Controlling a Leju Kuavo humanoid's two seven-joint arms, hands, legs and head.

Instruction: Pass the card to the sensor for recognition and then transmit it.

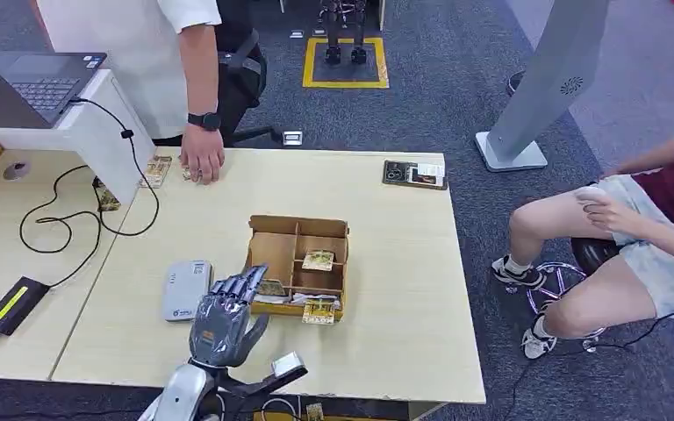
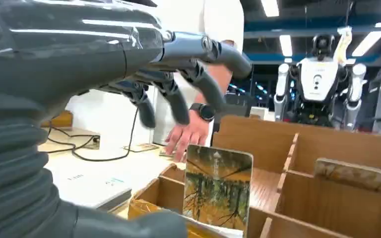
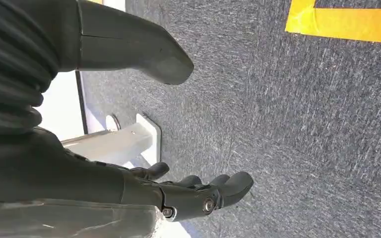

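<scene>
The robot's left hand [image 1: 225, 317] hovered over the near left corner of an open brown cardboard divider box [image 1: 298, 230] that sat on the pale wooden table [image 1: 386, 298]. Its dark fingers [image 2: 198, 74] were spread apart and extended above the box, holding nothing. A picture card printed with autumn trees [image 2: 219, 187] stood upright in the near left compartment, just below the fingers and apart from them, with the grey thumb [image 2: 129, 225] close beside its lower edge; whether the thumb touched the card could not be told. Other similar cards [image 1: 319, 260] occupied the middle and near compartments.

A flat grey card sensor [image 1: 185, 288] lay on the table just left of the box, beside the left hand. The robot's right hand [image 3: 198, 191] hung over grey carpet [image 3: 297, 124], its fingers loosely extended and empty.

At the far edge of the table, a standing person's hand [image 1: 202, 163] rested on the tabletop near further cards [image 1: 155, 170]. A seated person in light shorts [image 1: 658, 228] was to the right of the table. A black laptop [image 1: 44, 79] sat on a white raised stand at far left.
</scene>
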